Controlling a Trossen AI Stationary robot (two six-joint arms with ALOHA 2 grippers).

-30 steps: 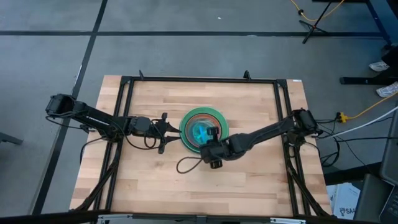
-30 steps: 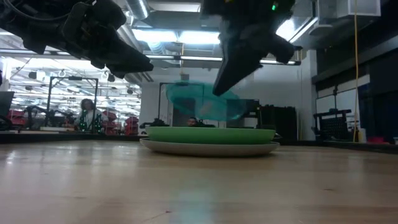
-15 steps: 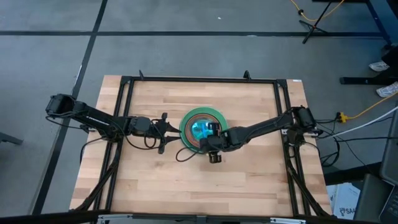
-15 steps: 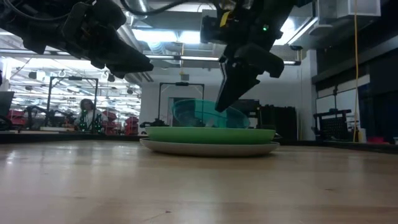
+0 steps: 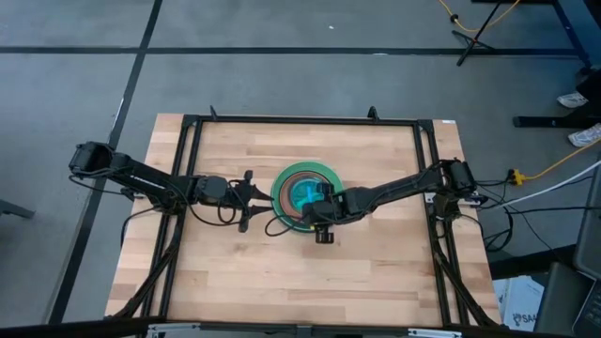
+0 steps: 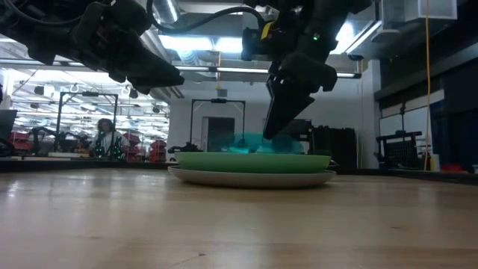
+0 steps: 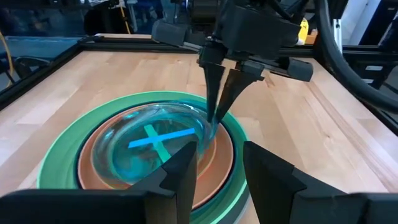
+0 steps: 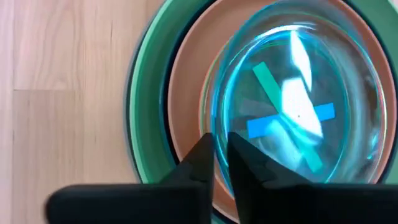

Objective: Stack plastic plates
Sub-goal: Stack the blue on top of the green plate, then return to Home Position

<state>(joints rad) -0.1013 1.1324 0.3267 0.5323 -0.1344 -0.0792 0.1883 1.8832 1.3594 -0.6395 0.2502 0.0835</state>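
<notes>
The plates stand stacked at the table's middle: grey [image 6: 250,178] at the bottom, then light green [image 6: 254,162], dark teal [image 7: 231,134] and brown [image 8: 189,93]. The translucent cyan plate [image 5: 302,194] [image 8: 298,106] lies on top, and tape crosses show through it. The other small plates cannot be made out. My right gripper [image 5: 317,200] [image 7: 214,121] stands over the stack's near-right side, just starting to open at the cyan plate's rim. My left gripper [image 5: 263,194] [image 7: 219,152] hovers open just left of the stack, touching nothing. My right gripper has the cyan plate's rim [image 8: 217,134] [image 7: 208,132] between its two fingers [image 7: 219,93]. One finger is inside the bowl and one outside. The fingers come from above, pointing down. The plate sits down in the brown plate, about level.
Black frame rails [image 5: 192,169] [image 5: 427,169] run along the table's left, right and far sides. A cable loop [image 5: 280,227] hangs near the stack's near side. Bare wood lies all round the stack. A person [image 6: 104,138] sits far off in the room behind.
My right gripper has come down and toward the far edge with the cyan plate, and is just starting to open at its rim. The plate was lifted and tilted above the stack. It now lies about level on top of the stack.
</notes>
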